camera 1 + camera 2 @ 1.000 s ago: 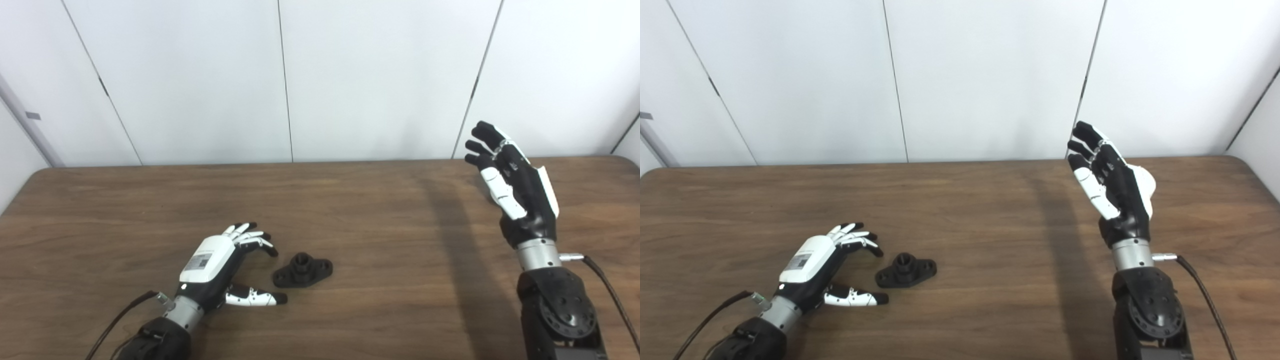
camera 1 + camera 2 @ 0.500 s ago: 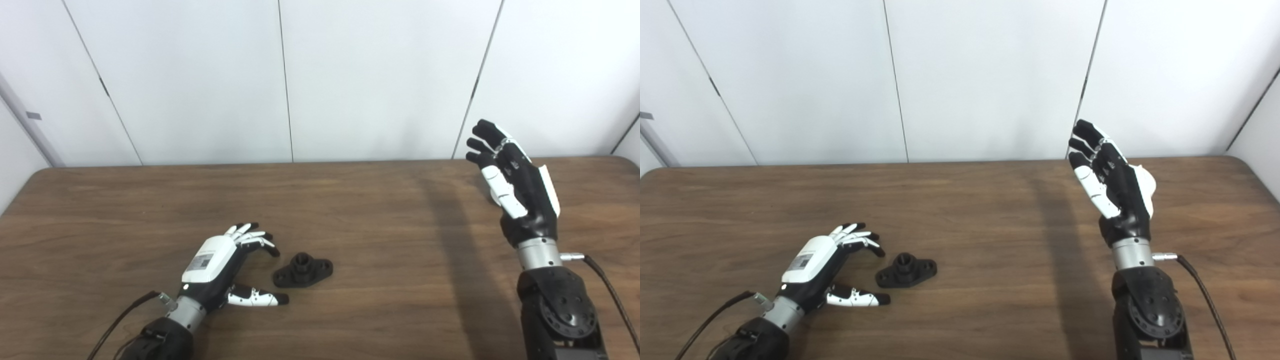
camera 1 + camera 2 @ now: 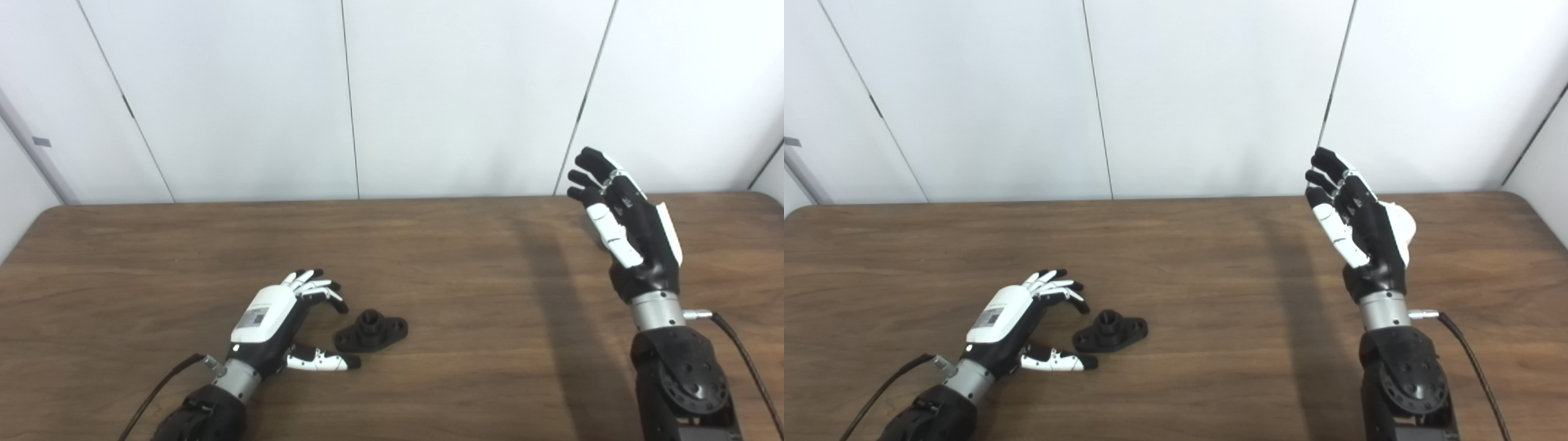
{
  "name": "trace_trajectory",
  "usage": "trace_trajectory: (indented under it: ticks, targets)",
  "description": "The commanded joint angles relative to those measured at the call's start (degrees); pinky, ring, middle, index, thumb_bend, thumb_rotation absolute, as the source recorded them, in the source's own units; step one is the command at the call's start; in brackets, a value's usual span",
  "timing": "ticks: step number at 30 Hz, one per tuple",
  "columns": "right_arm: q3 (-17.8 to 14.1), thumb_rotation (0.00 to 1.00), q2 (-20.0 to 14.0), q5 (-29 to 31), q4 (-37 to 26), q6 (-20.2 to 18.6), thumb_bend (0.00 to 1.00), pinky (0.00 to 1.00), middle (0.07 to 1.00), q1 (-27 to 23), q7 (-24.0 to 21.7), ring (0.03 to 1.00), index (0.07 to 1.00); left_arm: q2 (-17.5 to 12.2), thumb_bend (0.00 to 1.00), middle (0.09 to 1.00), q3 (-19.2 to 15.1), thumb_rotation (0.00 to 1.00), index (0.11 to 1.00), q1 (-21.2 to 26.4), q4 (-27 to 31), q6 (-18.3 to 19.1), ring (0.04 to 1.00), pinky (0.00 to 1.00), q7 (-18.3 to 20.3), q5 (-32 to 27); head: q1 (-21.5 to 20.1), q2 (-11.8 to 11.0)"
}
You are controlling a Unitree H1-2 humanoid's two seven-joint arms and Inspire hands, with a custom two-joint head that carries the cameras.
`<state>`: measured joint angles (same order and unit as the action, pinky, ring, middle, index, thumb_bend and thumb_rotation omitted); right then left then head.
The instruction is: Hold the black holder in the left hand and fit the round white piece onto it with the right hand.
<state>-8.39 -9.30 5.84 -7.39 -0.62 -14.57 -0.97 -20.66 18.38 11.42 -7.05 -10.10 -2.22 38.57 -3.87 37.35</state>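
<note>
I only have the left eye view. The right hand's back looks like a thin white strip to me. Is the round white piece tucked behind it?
Observer: The right eye view shows more of the right hand. Its back is narrow and white, and a rounded white shape shows behind it. That is the round white piece.
Operator: And the far right corner of the table, which my picture cuts off?
Observer: The right eye view shows the table corner and part of its right edge. No white piece shows there.
</note>
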Motion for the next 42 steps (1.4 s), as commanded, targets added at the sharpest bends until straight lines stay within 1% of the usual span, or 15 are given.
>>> trace_trajectory:
  ticks: [1, 5, 8, 13, 18, 22, 25, 32, 35, 42]
  targets:
    - [0.0, 0.59, -0.2, 0.2, -1.9, 1.3, 0.49, 0.81, 0.867, -1.5, -0.1, 0.844, 0.836, 0.7, 1.00, 0.822, 2.3, 0.37, 0.625, 0.7, -2.0, -0.9, 0.938, 0.99, 2.1, 1.3, -0.1, 0.0]
    - [0.0, 0.59, -0.2, 0.7, -1.9, 1.3, 0.50, 0.80, 0.870, -1.4, -0.4, 0.839, 0.841, 0.9, 1.00, 0.819, 2.7, 0.34, 0.625, 1.1, -2.6, -1.2, 0.931, 0.98, 1.6, 1.5, -0.3, 0.1]
    - [0.1, 0.60, -0.1, 0.0, -2.2, 0.8, 0.50, 0.80, 0.867, -1.4, 0.0, 0.836, 0.840, 1.0, 1.00, 0.821, 3.0, 0.34, 0.625, 1.5, -3.0, -1.2, 0.931, 0.97, 1.5, 1.4, -0.5, 0.0]
    - [0.1, 0.59, 0.2, 0.1, -2.3, 0.5, 0.53, 0.80, 0.863, -1.6, 0.3, 0.833, 0.832, 1.1, 1.00, 0.822, 3.6, 0.33, 0.629, 1.7, -3.1, -1.0, 0.933, 0.96, 1.7, 1.6, -0.6, 0.2]
    - [0.2, 0.59, 0.2, -0.3, -2.7, 0.3, 0.50, 0.80, 0.862, -1.6, 0.5, 0.836, 0.831, 1.3, 1.00, 0.825, 3.8, 0.31, 0.633, 1.8, -3.1, -0.5, 0.936, 0.97, 2.3, 1.1, -0.7, 0.3]
    - [0.2, 0.59, 0.2, 0.0, -2.8, 0.2, 0.50, 0.80, 0.866, -1.6, 0.6, 0.838, 0.836, 1.4, 1.00, 0.824, 4.0, 0.30, 0.634, 1.8, -3.2, -0.5, 0.933, 0.96, 2.2, 1.2, -0.7, 0.3]
    - [0.1, 0.59, 0.2, 0.0, -2.8, 0.3, 0.52, 0.80, 0.868, -1.6, 0.6, 0.837, 0.839, 1.5, 1.00, 0.822, 4.1, 0.31, 0.634, 1.9, -3.5, -0.6, 0.931, 0.96, 2.0, 1.2, -0.8, 0.3]
    - [0.1, 0.60, 0.0, -0.2, -2.8, 0.5, 0.51, 0.80, 0.870, -1.4, 0.6, 0.845, 0.839, 1.8, 1.00, 0.817, 4.6, 0.33, 0.633, 2.1, -3.7, -0.7, 0.927, 0.95, 1.7, 1.8, -0.9, 0.4]
    - [0.1, 0.61, 0.0, -0.3, -3.0, 0.3, 0.52, 0.79, 0.872, -1.3, 0.7, 0.843, 0.840, 1.8, 1.00, 0.820, 4.9, 0.34, 0.636, 2.1, -3.8, -0.5, 0.930, 0.95, 1.9, 1.8, -0.9, 0.4]
    - [0.1, 0.60, 0.0, -0.2, -3.0, 0.4, 0.51, 0.80, 0.871, -1.3, 0.6, 0.838, 0.841, 1.8, 1.00, 0.814, 5.2, 0.34, 0.628, 2.1, -4.1, -0.6, 0.925, 0.94, 1.5, 1.6, -0.9, 0.4]
